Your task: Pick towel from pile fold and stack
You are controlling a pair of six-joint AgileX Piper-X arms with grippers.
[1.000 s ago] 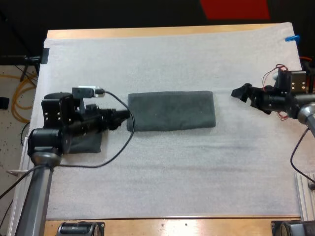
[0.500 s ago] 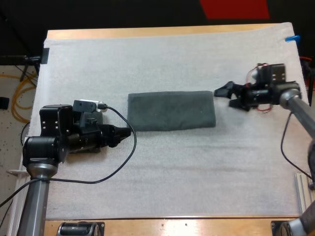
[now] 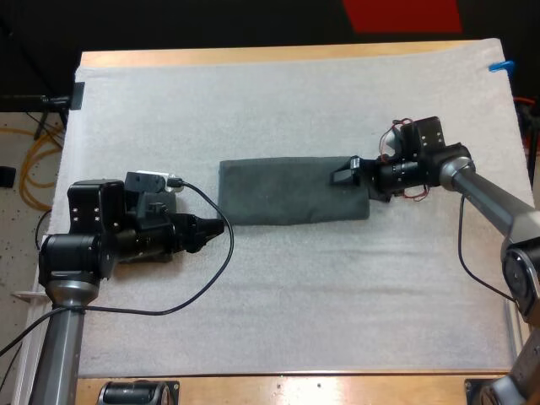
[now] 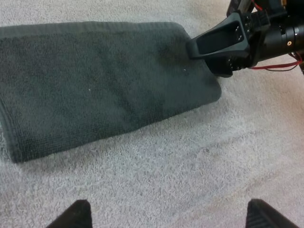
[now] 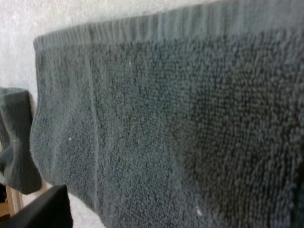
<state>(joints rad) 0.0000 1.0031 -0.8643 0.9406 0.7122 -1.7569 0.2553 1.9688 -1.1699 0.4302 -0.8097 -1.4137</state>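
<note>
Grey-green towel (image 3: pixel 287 192), folded into a long flat strip, lies in the middle of the white mat (image 3: pixel 278 312) on the wooden table (image 3: pixel 253 56). Our right tool (image 3: pixel 346 170) sits at the strip's right end, its jaws apart with one over the cloth, gripping nothing. Our left tool (image 3: pixel 216 226) is held high over the strip's left end, jaws wide and clear of the cloth.

We judge the main risk to be a shallow pinch. If our right tool closes on the top layer alone, lifting would peel the fold open instead of carrying the end across. Nothing pins the left end, so a pull from the right could also drag the whole strip over the mat and skew it. Our left tool is too high above that end to hold it down.

Several things are hard to read. We cannot tell whether the lower jaw of our right tool is under the cloth or pressing on the mat, nor how many layers the strip has. A second towel (image 5: pixel 16 142) lies beyond the strip's left end, partly covered by our left arm. We cannot tell whether it is crumpled or folded.
</note>
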